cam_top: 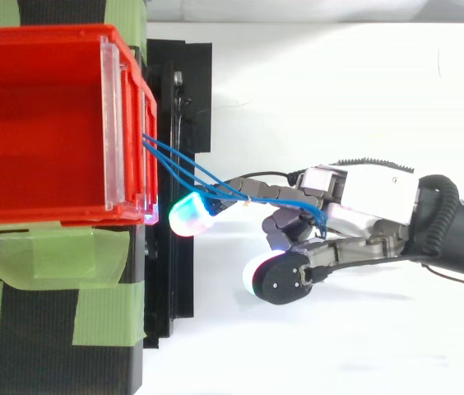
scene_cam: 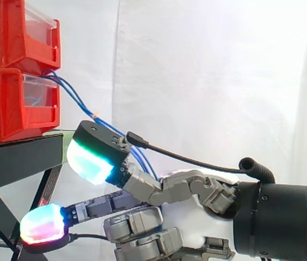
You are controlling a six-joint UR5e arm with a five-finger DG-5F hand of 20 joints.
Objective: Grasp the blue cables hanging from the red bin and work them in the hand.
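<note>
**Cables drawn out from the bin and caught in the robot hand**

We see the blue cables leave the front of the lower red bin and slope down and away to the robot hand. They run in nearly straight lines. We take this to mean they are under a light pull, not hanging free.

In the top view the cables cross over one outstretched finger, whose green-cyan pad sits just beside the bin's corner. They then tuck in among the curled fingers close to the palm. So we judge the robot hand to be partly open, with the long finger acting as a rest that keeps the strands together.

The thumb sits higher than the long finger and apart from the cables, ready to press in. The bin stands on a black stand, and strips of green tape lie across the stand's top beside the bin, presumably to keep the bin from moving under the pull.
</note>
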